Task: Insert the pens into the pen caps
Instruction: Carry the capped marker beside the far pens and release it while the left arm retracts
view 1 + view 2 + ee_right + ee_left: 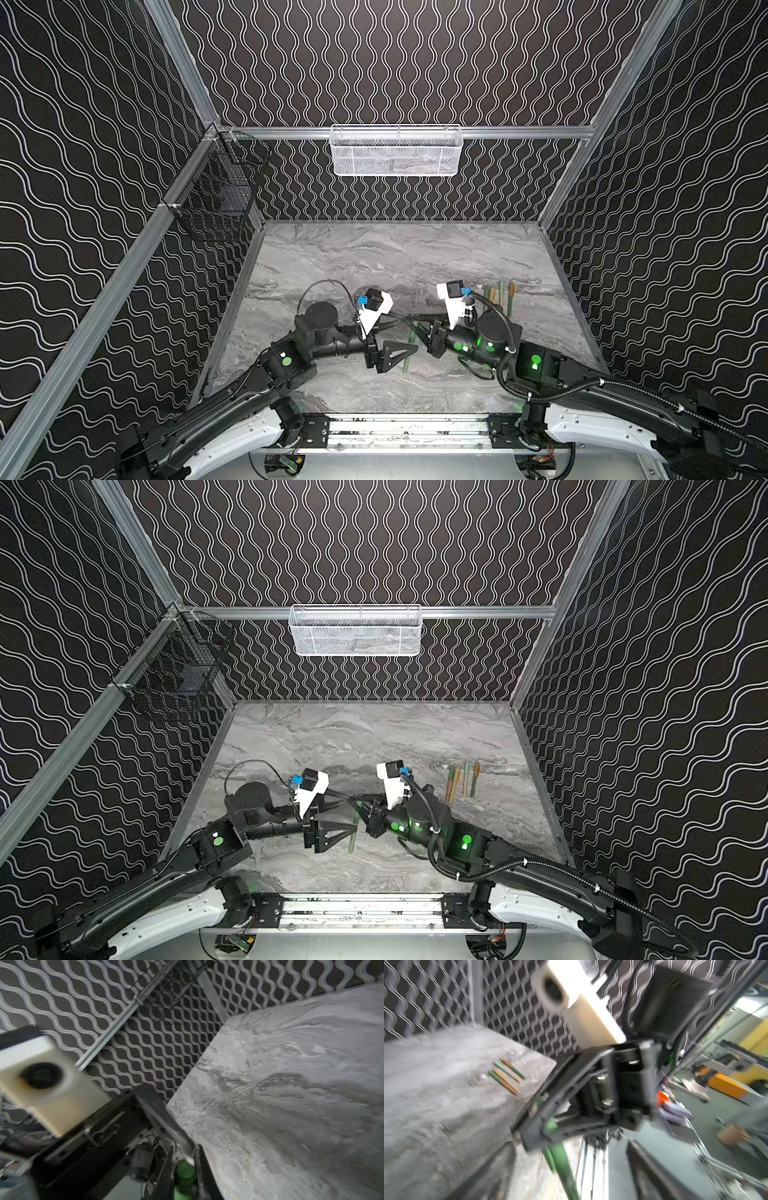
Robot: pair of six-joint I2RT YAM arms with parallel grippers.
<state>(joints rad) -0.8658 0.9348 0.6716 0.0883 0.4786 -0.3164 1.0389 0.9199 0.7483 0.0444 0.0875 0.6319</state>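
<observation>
1. In both top views a grey marbled table [395, 257] fills the floor of the booth, and the two arms meet near its front middle; the right gripper [420, 334] is clamped near one end of a green pen [408, 355], which slants down towards the table; the left gripper [401, 336] faces it with jaws spread wide, holding nothing; four other pens [498, 297], each part green and part orange, lie side by side well apart on the right.
2. The left wrist view is blurred; the green pen [562, 1167] passes between the right gripper's closed fingers; the four other pens lie beyond it on the table.
3. The right wrist view is also blurred; the green pen [185, 1174] sits pinched between two fingers; whether it is capped cannot be told.
4. Handling, as a judgement: the pen looks light, stiff and smooth, so it may swivel or slip; grip it mid-barrel, square across, leaving the tip end free.
</observation>
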